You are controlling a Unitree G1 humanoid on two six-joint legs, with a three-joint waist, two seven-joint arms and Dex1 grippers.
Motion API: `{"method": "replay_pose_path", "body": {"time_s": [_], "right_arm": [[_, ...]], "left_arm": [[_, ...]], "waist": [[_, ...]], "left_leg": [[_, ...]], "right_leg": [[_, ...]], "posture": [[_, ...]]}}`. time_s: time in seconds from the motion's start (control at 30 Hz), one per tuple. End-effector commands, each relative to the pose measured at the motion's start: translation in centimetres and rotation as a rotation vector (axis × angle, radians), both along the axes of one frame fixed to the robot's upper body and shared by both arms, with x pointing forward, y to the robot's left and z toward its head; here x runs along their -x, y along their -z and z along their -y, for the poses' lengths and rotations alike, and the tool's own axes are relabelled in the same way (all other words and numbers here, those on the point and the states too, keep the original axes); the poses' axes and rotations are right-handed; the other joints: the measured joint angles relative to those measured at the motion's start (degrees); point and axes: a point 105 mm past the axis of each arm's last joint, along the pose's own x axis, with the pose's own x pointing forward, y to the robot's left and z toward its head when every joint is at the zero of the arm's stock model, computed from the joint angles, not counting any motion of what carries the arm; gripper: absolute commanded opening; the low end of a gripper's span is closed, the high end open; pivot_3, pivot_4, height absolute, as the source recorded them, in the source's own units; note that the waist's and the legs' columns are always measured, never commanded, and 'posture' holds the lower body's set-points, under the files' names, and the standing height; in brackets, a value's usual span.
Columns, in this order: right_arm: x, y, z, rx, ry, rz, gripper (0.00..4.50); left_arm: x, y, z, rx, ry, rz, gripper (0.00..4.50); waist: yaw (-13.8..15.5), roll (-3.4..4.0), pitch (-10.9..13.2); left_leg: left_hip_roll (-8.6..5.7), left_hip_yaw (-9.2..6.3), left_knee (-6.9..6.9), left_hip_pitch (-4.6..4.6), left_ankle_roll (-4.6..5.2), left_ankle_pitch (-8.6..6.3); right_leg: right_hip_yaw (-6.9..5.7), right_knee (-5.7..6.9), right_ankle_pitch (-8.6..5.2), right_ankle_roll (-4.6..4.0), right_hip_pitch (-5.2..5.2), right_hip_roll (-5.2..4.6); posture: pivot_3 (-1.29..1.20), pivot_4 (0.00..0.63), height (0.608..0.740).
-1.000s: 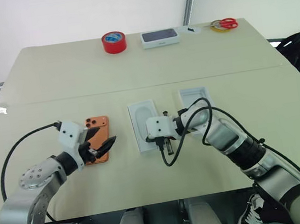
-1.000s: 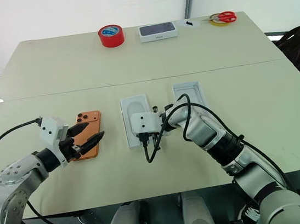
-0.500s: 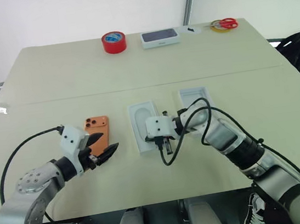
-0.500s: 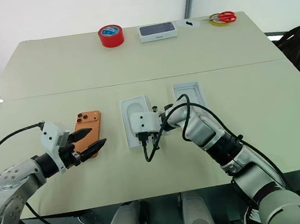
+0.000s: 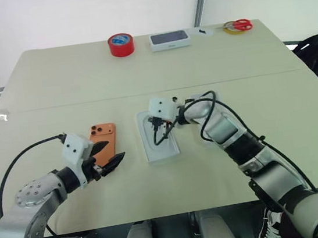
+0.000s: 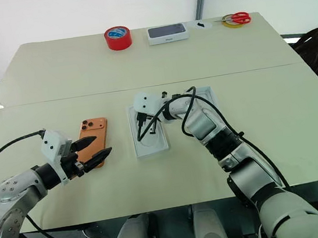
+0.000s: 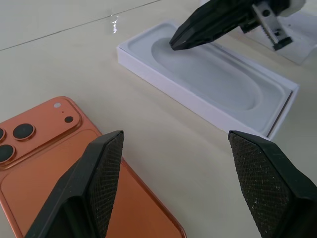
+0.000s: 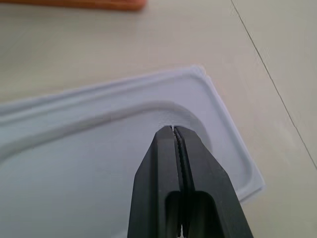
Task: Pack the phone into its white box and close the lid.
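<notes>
Two hands are out. My right gripper (image 5: 155, 123), pinched shut on nothing, has just slid forward over the white insert (image 5: 159, 139) in the white box (image 5: 152, 155). My left gripper (image 5: 107, 160) waits open beside the phone (image 5: 102, 138), flat on the table (image 5: 140, 68). That insert must come out first.

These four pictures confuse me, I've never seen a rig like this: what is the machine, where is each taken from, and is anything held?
A two-armed robot at a table. The two wide pictures come from its head; the close-ups from cameras on each wrist. The left gripper is open beside the orange phone, holding nothing. The right gripper is shut, empty, over a white insert with an oval recess. Another white tray lies behind that arm. At the far edge: red tape, a dark-topped box, scissors.
</notes>
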Motion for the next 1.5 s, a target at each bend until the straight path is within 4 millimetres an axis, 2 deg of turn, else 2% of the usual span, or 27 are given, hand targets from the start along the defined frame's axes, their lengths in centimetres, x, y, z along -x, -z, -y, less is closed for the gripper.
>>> {"method": "replay_pose_path", "body": {"time_s": [0.03,0.13,0.37,0.5,0.6,0.67,0.73,0.83,0.87,0.93,0.97,1.07,1.3,1.5], "right_arm": [[-1.1,-1.2,-0.7,-0.011,0.011,0.068,0.04],[-0.7,-0.4,-0.9,0.023,-0.022,0.048,0.04],[3.4,1.2,-0.9,0.112,-0.237,-0.044,0.04],[3.7,1.2,-0.6,0.124,-0.233,-0.036,0.04],[2.7,0.1,-0.6,0.09,-0.179,0.008,0.04],[1.7,-1.7,-0.7,0.013,-0.117,0.048,0.04],[1.3,-3.6,-1.1,-0.071,-0.081,0.064,0.04],[1.5,-4.8,-1.5,-0.13,-0.076,0.067,0.04],[1.9,-5.0,-2.1,-0.137,-0.086,0.065,0.04],[3.1,-5.1,-3.4,-0.143,-0.123,0.057,0.0],[3.6,-5.1,-3.8,-0.142,-0.137,0.052,0.0],[5.7,-3.2,-6.8,-0.03,-0.236,0.038,0.0],[6.6,-1.3,-9.2,0.081,-0.274,0.007,0.0],[6.9,1.0,-9.9,0.171,-0.307,-0.011,0.0]], "left_arm": [[0.1,-1.2,0.4,-0.01,0.022,0.059,3.55],[0.2,-1.2,0.5,-0.01,0.022,0.06,3.55],[0.3,-1.1,0.5,-0.01,0.018,0.056,3.55],[0.3,-1.2,0.6,-0.009,0.019,0.056,3.55],[0.1,-1.1,0.4,-0.012,0.011,0.056,3.55],[-0.1,-1.1,0.0,-0.014,-0.014,0.053,3.55],[-0.6,-1.3,-1.4,0.004,-0.09,0.042,3.55],[-1.1,-1.4,-3.0,0.053,-0.179,0.006,3.55],[-1.4,-1.3,-4.0,0.077,-0.236,-0.023,3.55],[-1.6,-1.1,-5.9,0.104,-0.336,-0.071,4.42],[-1.7,-1.1,-6.4,0.107,-0.361,-0.084,4.47],[-1.9,-0.3,-8.0,0.076,-0.469,-0.187,4.47],[-1.6,1.6,-8.0,0.125,-0.504,-0.441,4.47],[-1.0,3.1,-4.1,0.123,-0.352,-0.57,4.47]], "waist": [[-0.07,0.02,0.01],[-0.1,0.02,0.01],[0.05,0.01,0.01],[0.05,0.01,0.0],[0.05,0.01,0.0],[0.05,0.01,0.01],[0.05,0.02,0.01],[0.1,0.02,0.01],[0.17,0.02,0.01],[0.06,0.02,0.01],[-0.06,0.02,0.01],[-0.13,0.02,0.01],[0.2,-0.04,-0.03],[0.05,-0.02,-0.03]], "left_leg": [[0.0,0.0,0.0,0.0,0.0,0.0],[0.01,0.0,-0.01,0.0,0.0,0.0],[0.01,-0.01,0.0,0.0,0.01,-0.01],[0.02,-0.02,0.0,0.02,0.01,-0.01],[0.02,-0.01,0.0,0.03,0.01,-0.01],[0.02,-0.01,0.0,0.02,0.01,-0.01],[0.02,-0.01,0.0,0.01,0.01,0.0],[0.03,-0.03,0.0,0.01,0.01,0.0],[0.03,-0.03,0.0,0.01,0.01,0.0],[0.04,-0.04,0.0,0.01,0.01,-0.01],[0.03,-0.04,0.0,0.01,0.01,-0.01],[0.04,-0.06,-0.01,0.02,0.01,-0.01],[-0.02,-0.09,0.01,0.01,-0.02,0.01],[-0.04,-0.1,-0.01,0.05,-0.06,0.02]], "right_leg": [[0.0,0.0,0.0,0.0,0.0,0.01],[0.0,0.01,0.01,0.01,-0.01,0.01],[0.0,-0.01,0.01,0.01,0.02,-0.01],[0.0,0.01,0.0,0.01,0.02,0.01],[0.0,0.01,0.0,0.01,0.01,0.02],[0.0,0.01,0.0,0.01,0.01,0.02],[0.0,0.02,0.0,0.01,-0.01,0.02],[0.0,0.03,0.01,0.03,-0.01,0.02],[-0.01,0.02,0.01,0.03,-0.01,0.02],[-0.02,0.02,0.04,0.07,-0.01,0.02],[-0.02,0.04,0.06,0.11,-0.01,0.02],[-0.03,0.06,0.1,0.19,-0.02,0.05],[-0.03,0.08,0.11,0.2,0.0,0.02],[-0.04,0.09,0.1,0.17,0.01,0.0]], "posture": [[0.0,0.15,0.74],[0.0,0.15,0.74],[0.0,0.15,0.74],[0.0,0.15,0.74],[0.0,0.15,0.74],[0.0,0.15,0.74],[0.0,0.15,0.74],[0.0,0.15,0.74],[0.0,0.15,0.74],[0.0,0.15,0.74],[0.0,0.15,0.74],[0.0,0.15,0.74],[0.0,0.15,0.74],[0.0,0.15,0.74]]}}
